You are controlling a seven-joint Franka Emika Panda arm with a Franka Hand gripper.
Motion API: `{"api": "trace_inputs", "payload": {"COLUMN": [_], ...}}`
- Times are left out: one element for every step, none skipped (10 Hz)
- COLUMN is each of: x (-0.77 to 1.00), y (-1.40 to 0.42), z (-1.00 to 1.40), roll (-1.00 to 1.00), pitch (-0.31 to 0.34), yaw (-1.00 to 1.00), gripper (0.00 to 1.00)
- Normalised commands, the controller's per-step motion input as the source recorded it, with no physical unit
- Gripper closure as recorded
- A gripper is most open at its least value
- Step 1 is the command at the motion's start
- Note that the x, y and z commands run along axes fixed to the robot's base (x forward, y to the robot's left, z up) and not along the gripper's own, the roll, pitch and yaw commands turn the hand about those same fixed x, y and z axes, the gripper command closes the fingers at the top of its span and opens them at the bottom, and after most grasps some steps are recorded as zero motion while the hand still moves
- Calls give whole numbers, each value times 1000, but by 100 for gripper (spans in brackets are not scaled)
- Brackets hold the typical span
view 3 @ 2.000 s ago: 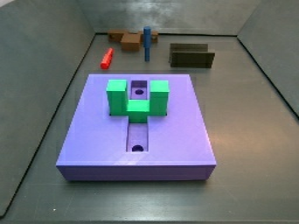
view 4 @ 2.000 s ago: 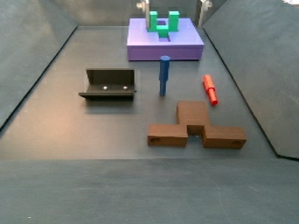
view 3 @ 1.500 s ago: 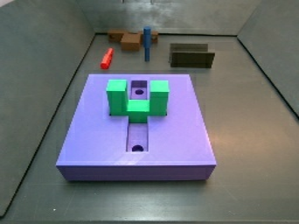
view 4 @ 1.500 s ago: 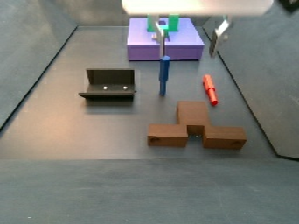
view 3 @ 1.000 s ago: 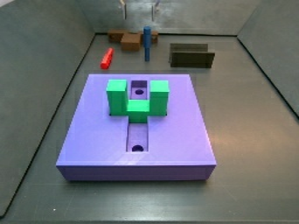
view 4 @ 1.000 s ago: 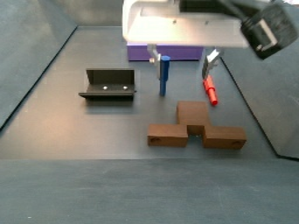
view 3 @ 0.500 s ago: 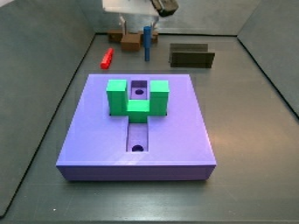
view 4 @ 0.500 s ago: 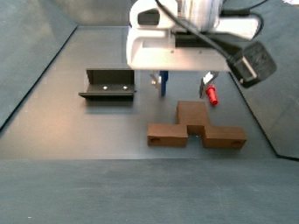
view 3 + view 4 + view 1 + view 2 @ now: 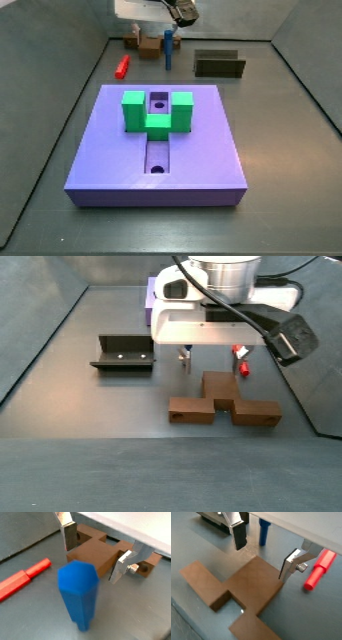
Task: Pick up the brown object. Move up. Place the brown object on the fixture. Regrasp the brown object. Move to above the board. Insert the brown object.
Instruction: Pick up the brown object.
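Note:
The brown object (image 9: 246, 592) is a flat T-shaped block lying on the grey floor; in a wrist view (image 9: 93, 558) a round hole shows in its side near one finger. My gripper (image 9: 264, 554) is open and hangs low over one end of the block, a silver finger on each side and neither touching it. In both side views the gripper (image 9: 214, 361) (image 9: 151, 35) stands over the brown object (image 9: 225, 402) (image 9: 139, 43). The dark fixture (image 9: 126, 353) (image 9: 219, 64) stands apart on the floor. The purple board (image 9: 158, 150) carries a green U-shaped piece (image 9: 158, 112).
A thin blue peg (image 9: 79, 592) (image 9: 264, 532) stands upright close beside the gripper. A red peg (image 9: 318, 569) (image 9: 122, 67) lies on the floor on the other side. Grey walls enclose the floor.
The gripper has come into view from above and descended until its open fingers flank the end of the brown object. Nothing else has moved.

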Motion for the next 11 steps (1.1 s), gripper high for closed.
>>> {"api": "trace_inputs", "payload": {"x": [-169, -54, 11, 0, -129, -231, -209, -209, -129, 0, 0], "y": [40, 0, 0, 0, 26, 69, 91, 131, 114, 66, 49], "z": [-51, -49, -157, -194, -171, -157, -149, -120, -114, -143, -140], "roll": [-66, -111, -83, -63, -37, -47, -47, -63, -77, -133, -146], "pitch": [-13, -36, -17, -13, -4, -47, -44, -50, -60, -74, -67], "yaw": [-11, 0, 0, 0, 0, 0, 0, 0, 0, 0, 0], "gripper": [0, 0, 0, 0, 0, 0, 0, 0, 0, 0, 0]}}
